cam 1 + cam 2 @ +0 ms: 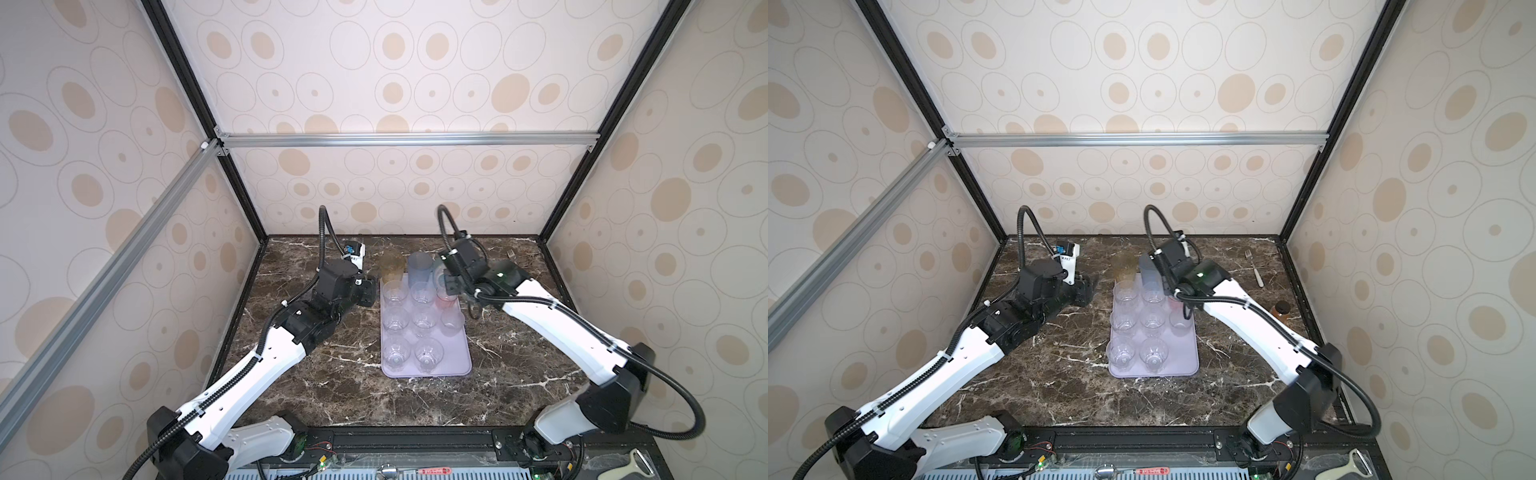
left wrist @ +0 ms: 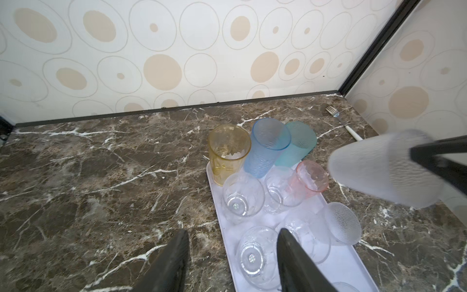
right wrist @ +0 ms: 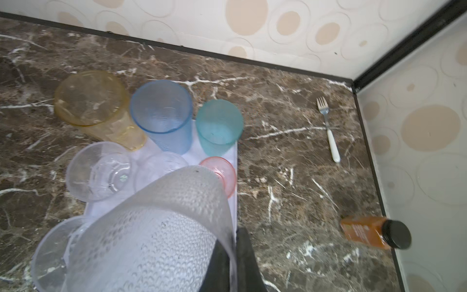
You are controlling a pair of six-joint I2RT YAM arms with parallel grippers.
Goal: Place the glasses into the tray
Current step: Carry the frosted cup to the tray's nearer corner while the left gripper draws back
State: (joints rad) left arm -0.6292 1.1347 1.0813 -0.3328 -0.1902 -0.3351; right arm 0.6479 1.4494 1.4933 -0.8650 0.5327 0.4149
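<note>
Marble tabletop (image 1: 332,395), lavender tray (image 1: 457,357), spotted walls (image 1: 395,62)

I see clear glasses (image 1: 424,320) upright in rows on the lavender tray (image 1: 456,355); amber, blue and teal tumblers (image 2: 269,149) at its far end; a frosted tumbler (image 3: 156,235) tilted above.

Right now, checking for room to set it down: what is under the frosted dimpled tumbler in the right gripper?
The pale lavender tray, with a small pink glass and a short clear glass partly showing. The tray floor directly beneath is covered.
</note>
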